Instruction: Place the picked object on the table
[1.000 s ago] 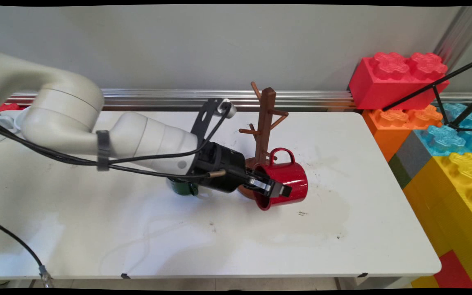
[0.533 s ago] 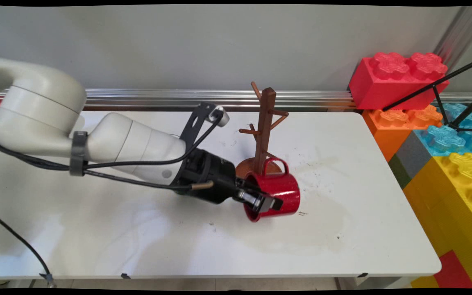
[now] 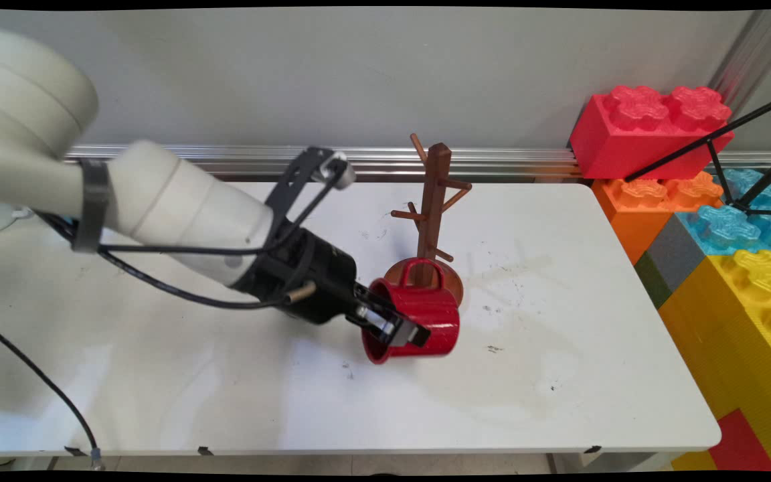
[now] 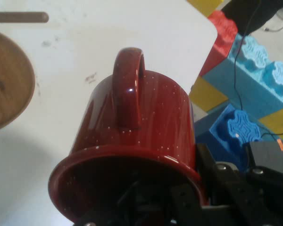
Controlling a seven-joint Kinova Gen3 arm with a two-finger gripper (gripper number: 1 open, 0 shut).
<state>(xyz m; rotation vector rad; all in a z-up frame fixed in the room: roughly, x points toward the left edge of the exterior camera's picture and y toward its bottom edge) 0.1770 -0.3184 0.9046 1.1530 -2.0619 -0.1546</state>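
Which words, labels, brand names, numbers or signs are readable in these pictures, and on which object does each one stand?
None: no readable text on the red speckled enamel mug in the black two-finger gripper, the brown wooden mug tree, the white table or the big plastic building blocks.

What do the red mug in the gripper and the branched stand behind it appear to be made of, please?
Red mug: probably enamelled metal; glossy red with fine white speckles, a thin rolled rim and sharp highlights, though glazed ceramic is possible. It is clamped by the gripper at its rim. Mug tree: looks like wood, matte brown with visible grain on its round base; stained or painted plastic cannot be ruled out.
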